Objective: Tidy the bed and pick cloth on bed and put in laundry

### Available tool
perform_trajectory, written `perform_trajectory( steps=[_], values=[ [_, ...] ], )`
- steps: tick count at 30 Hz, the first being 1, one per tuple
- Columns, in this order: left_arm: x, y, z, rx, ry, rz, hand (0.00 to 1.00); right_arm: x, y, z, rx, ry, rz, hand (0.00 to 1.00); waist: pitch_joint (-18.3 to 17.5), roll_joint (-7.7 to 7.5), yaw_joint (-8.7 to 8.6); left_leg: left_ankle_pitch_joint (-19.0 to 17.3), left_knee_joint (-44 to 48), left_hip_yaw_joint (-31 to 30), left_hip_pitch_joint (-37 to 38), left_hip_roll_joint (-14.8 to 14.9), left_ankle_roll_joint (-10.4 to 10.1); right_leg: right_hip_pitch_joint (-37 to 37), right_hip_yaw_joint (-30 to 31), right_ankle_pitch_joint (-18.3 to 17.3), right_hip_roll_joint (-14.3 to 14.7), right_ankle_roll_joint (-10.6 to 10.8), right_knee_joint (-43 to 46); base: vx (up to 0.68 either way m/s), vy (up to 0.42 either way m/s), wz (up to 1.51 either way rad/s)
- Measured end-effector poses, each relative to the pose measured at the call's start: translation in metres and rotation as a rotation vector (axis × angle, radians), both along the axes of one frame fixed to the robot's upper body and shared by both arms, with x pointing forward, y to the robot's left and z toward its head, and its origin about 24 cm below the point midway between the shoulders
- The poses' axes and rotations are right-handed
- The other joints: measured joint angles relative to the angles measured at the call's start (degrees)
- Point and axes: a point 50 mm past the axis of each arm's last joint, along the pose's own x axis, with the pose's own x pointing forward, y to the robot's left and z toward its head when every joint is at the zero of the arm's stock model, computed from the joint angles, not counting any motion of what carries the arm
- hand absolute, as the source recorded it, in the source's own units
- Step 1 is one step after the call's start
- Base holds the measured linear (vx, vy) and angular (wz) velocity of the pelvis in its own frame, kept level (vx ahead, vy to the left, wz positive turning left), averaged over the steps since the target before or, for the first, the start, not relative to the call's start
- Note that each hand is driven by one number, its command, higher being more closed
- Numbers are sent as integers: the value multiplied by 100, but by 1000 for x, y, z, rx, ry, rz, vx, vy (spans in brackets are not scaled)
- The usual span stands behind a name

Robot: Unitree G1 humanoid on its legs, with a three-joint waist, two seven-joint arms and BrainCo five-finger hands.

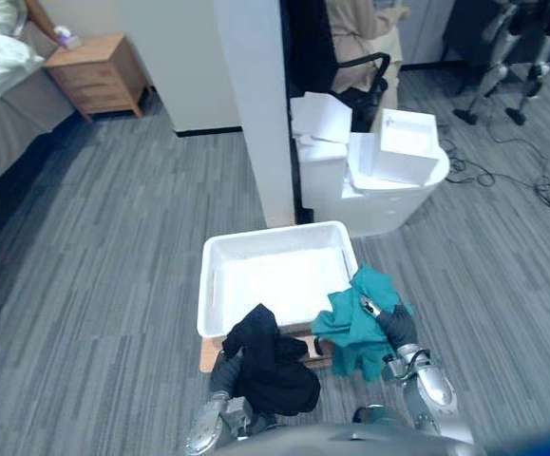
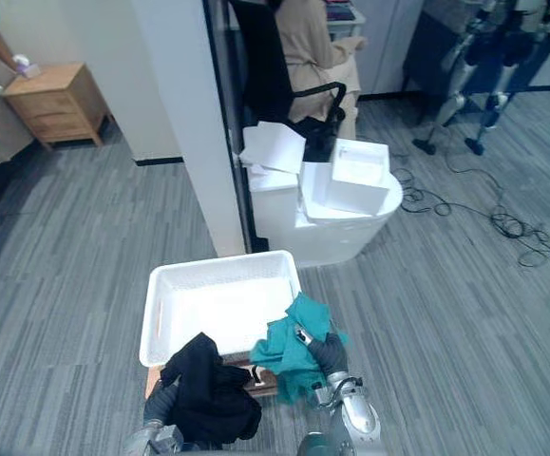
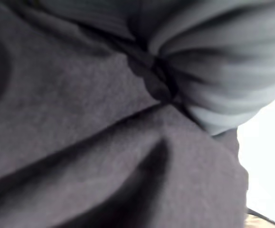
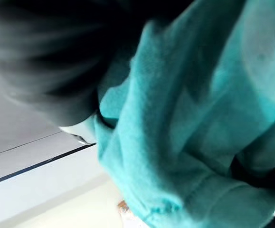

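Your right hand (image 1: 395, 326), raised at the near right corner of the white laundry basket (image 1: 275, 237), clutches the teal cloth (image 1: 350, 328). Your left hand (image 1: 225, 374) bears the black cloth (image 1: 273, 363), fingers buried, grip unreadable.

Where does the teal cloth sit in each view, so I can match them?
Left eye view: teal cloth low right of centre, in the right hand, at the near right corner of the white basket.
Right eye view: teal cloth low centre, same corner.
Left wrist view: black cloth instead.
Right wrist view: teal cloth across the right side.
Shared landmark: the white basket.
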Motion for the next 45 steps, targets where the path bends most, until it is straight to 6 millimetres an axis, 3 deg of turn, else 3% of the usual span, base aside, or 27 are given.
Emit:
perform_trajectory(
  steps=[2,5,7,8,9,10,11,13,14,16,20,22,27,36,45],
  values=[
    [-1,2,0,5,-2,-28,100,-2,-1,-3,1,23,-31,100,-96,-151,-13,273,-628,-58,210,-319,190,54,-77,70,-152,58,-71,295,129,48],
    [-5,10,-2,36,29,-60,100,-7,-7,-7,-16,55,-105,100,-161,-313,-9,282,-842,-223,391,-440,200,204,-76,107,-214,44,15,242,80,39],
    [-8,13,-4,44,48,-92,100,-8,-13,-6,-19,54,-164,100,-172,-309,-27,282,-840,-334,535,-365,200,232,-55,177,-164,-17,399,215,-33,35],
    [-9,13,-6,51,55,-113,100,-9,-19,0,-39,33,-187,100,-153,-220,-33,282,-827,-395,600,-211,200,6,-39,19,-112,-21,870,186,-78,23],
    [-11,13,-7,51,62,-118,100,-10,-22,4,-49,14,-197,100,-157,-143,-41,282,-829,-429,611,-145,200,-51,-19,-188,-25,-3,781,153,-108,18],
    [-12,14,-9,59,74,-121,100,-8,-25,17,-63,-48,-212,100,-171,-152,-33,289,-836,-437,654,-74,189,-49,14,-248,118,-70,154,119,-150,6],
    [-12,20,-8,80,72,-136,100,-3,-27,36,-78,-142,-226,100,-227,-352,-45,275,-870,-413,693,-173,155,-118,1,217,103,-42,-273,146,-213,13],
    [-15,21,-12,81,100,-137,100,0,-38,54,-109,-224,-256,100,-310,-218,-114,277,-949,-422,735,-132,46,-50,-21,190,143,-15,-282,126,-162,5],
    [-21,16,-16,64,123,-134,100,3,-48,72,-138,-299,-277,100,-334,-144,-167,366,-1067,-363,841,-72,-90,-47,0,190,207,-16,-251,98,-85,-15],
    [-29,12,-19,43,147,-151,100,7,-59,91,-177,-381,-286,100,-388,-30,-188,405,-1154,-280,962,6,-149,-10,16,190,295,-16,-197,82,-101,-17],
    [-30,12,-19,30,137,-169,100,18,-65,127,-200,-544,-220,100,-394,-42,-223,471,-1305,-279,1046,49,-233,8,13,190,361,-18,-194,-4,-58,0],
    [-30,14,-19,29,128,-175,100,23,-59,142,-204,-607,-148,100,-402,-120,-184,471,-1335,-277,1068,32,-233,6,47,189,354,-22,-209,-33,5,-2],
    [-33,23,-20,49,132,-182,100,37,-32,153,-165,-647,26,100,-535,-316,-153,470,-1494,-294,965,-25,-231,-75,91,234,323,-69,-409,-75,14,2],
    [-36,27,-23,51,152,-145,100,50,13,171,-120,-687,315,100,-559,-320,-92,613,-1708,-325,929,-173,-106,-17,118,433,253,-17,-749,-100,25,2],
    [-35,30,-25,57,162,-129,100,68,73,189,-93,-701,571,100,-617,-373,25,820,-1886,-530,971,-232,-53,179,-75,659,253,-6,-1049,-38,1,12]
  ],
)
